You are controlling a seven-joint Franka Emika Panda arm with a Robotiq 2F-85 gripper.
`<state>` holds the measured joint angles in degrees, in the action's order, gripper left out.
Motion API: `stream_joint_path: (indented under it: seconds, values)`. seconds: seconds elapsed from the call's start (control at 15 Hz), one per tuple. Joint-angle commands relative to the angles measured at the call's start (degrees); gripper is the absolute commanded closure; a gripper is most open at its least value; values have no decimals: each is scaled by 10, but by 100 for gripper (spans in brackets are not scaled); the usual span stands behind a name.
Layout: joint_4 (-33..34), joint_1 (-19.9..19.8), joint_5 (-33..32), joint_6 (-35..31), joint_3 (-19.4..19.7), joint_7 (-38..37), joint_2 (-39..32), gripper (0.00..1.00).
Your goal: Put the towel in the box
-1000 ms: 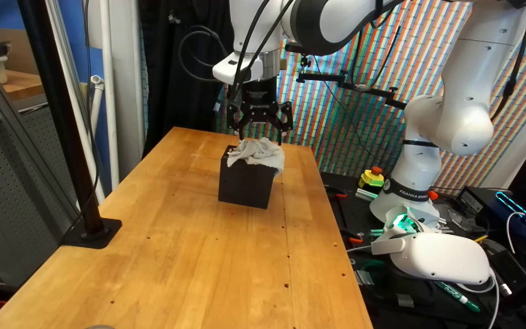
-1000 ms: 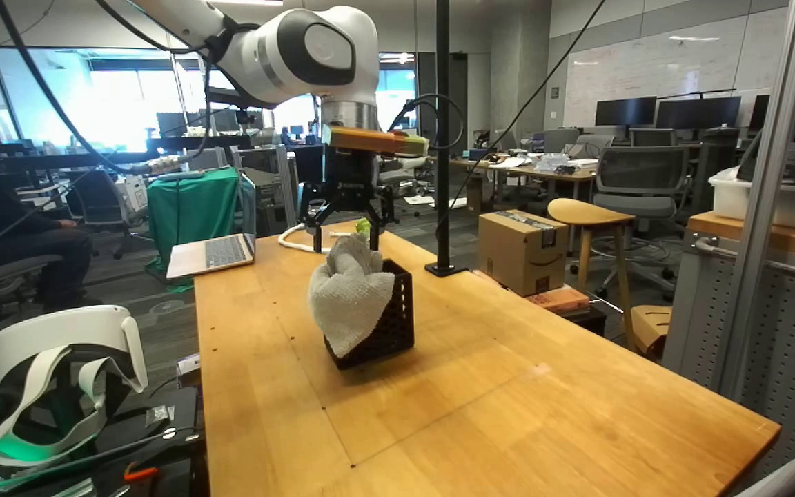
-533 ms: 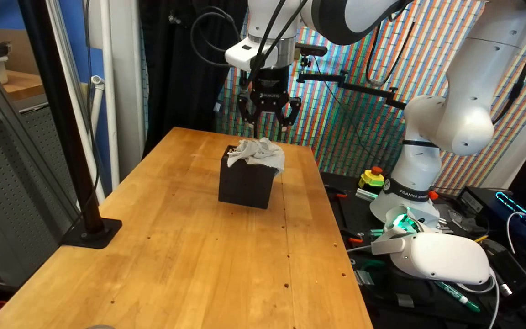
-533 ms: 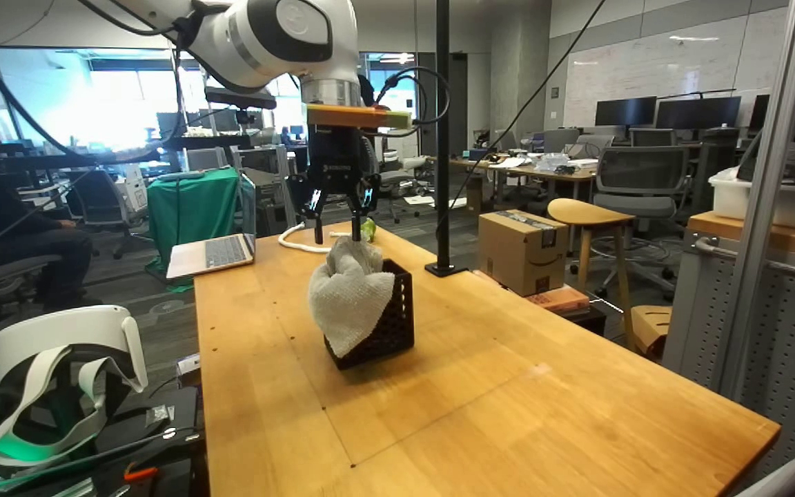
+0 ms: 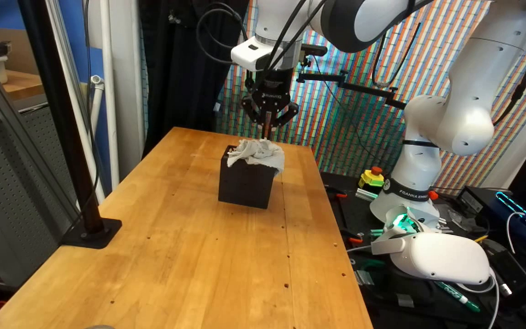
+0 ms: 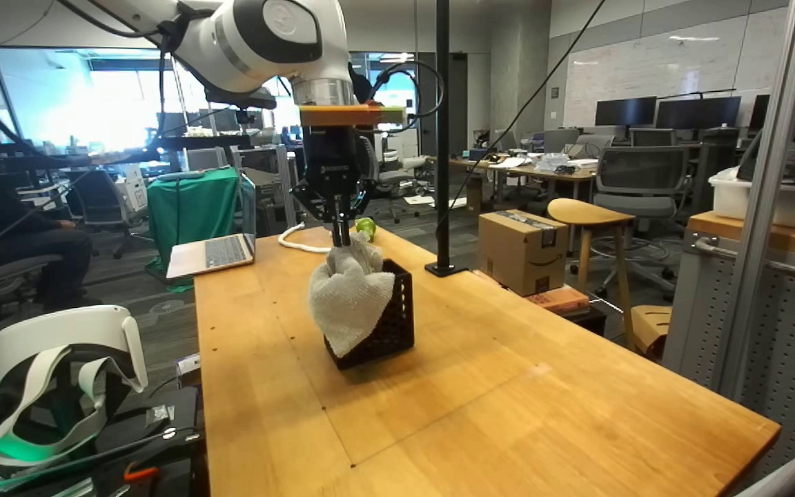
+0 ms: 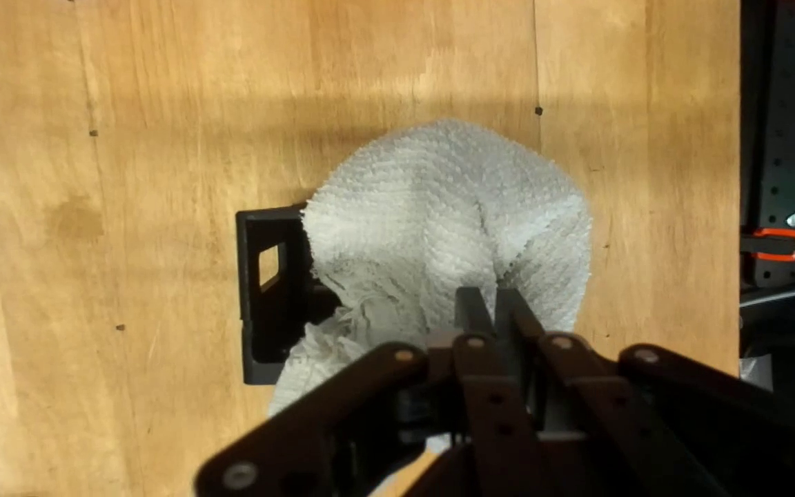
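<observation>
A light grey, rough-textured towel [image 5: 258, 153] is bunched in the open top of a black box [image 5: 244, 185] on the wooden table. In an exterior view a broad corner of the towel [image 6: 349, 304] hangs down outside the perforated box [image 6: 401, 321]. From the wrist, the towel [image 7: 432, 207] covers most of the opening; only one end of the box's rim [image 7: 246, 297] and its dark inside show. My gripper [image 7: 488, 293] is shut above the towel, its fingertips nearly together and no cloth visible between them. Whether the fingertips [image 6: 344, 243] touch the towel I cannot tell.
A black post [image 5: 92, 228] on a flat base stands at the table's edge. An open laptop [image 6: 214, 255], a white cable [image 6: 297, 241] and a green object [image 6: 366, 228] lie at the far end. Beside the table rests a white headset [image 5: 441, 258].
The fingers have gone from wide apart to shut. My gripper has risen slightly and moved toward the robot's base side. Towel and box stay where they were.
</observation>
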<state>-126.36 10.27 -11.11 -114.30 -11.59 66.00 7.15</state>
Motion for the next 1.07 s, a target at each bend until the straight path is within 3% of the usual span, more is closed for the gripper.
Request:
stream_joint_path:
  seconds: [0.0, 0.4, 1.0]
  values:
    - [-30, 6, -18, -62, 5, -14, -1, 84]
    - [-45, -2, -3, -123, 18, -2, -42, 86]
    - [2, -31, 52, -124, 44, 39, -163, 85]
